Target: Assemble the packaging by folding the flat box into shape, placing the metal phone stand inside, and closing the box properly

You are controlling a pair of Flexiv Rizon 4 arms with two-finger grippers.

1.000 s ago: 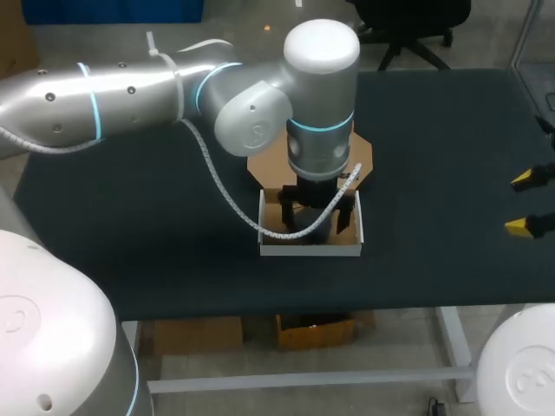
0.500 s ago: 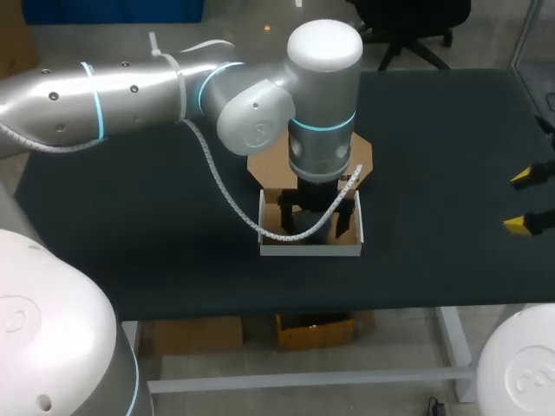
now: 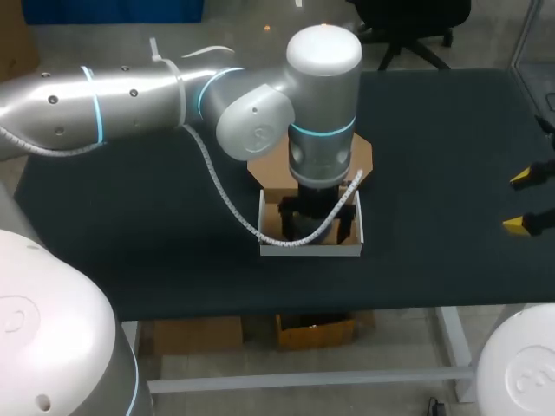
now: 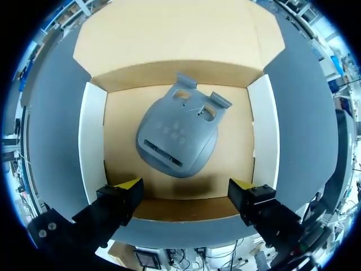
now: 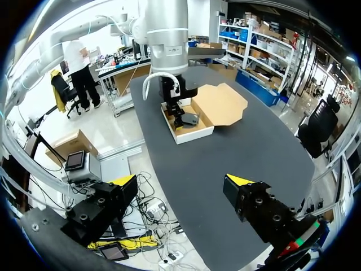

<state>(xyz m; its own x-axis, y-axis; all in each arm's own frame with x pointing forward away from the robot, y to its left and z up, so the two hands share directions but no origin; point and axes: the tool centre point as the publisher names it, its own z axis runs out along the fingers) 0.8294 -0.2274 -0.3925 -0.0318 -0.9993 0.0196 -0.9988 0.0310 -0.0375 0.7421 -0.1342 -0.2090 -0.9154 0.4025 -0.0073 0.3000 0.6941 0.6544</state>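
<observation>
A grey metal phone stand (image 4: 177, 138) lies flat on the floor of an open cardboard box (image 4: 93, 141) in the middle of the bench (image 3: 434, 173), with the lid flap (image 4: 175, 34) spread out behind. The left gripper (image 4: 185, 189) hangs above, spread and empty. The right gripper (image 5: 180, 182), also spread, is well apart. The stand looks rigid and weighty. The lid looks like light, bendable card, probably best taken at its free edge.

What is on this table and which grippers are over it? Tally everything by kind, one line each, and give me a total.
Cardboard box, lid flap open: 1
Grey phone stand, lying inside the box: 1
Grippers: 2 (left gripper above the box, right gripper well away from it, both open)
Total: 4
</observation>
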